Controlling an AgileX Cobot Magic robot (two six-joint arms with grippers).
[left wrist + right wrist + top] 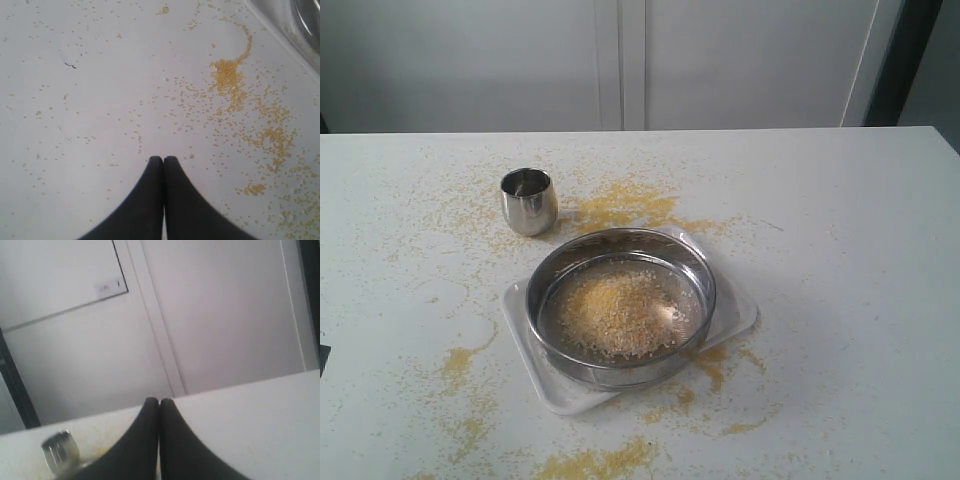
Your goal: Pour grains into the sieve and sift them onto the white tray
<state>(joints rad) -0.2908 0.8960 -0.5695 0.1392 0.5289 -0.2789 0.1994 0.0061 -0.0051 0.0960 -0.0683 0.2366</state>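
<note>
Centre frame: sieve with grains sits on white tray (cup upper left). Both pressed together, empty: left end effector, right end effector.

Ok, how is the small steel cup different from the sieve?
The cup is small, narrow and rounded; the sieve is far wider and shallow, with straight walls. The cup stands on the table; the sieve sits on the white tray. The sieve holds a heap of grains; none show in the cup. Both are round, shiny steel and upright.
</note>
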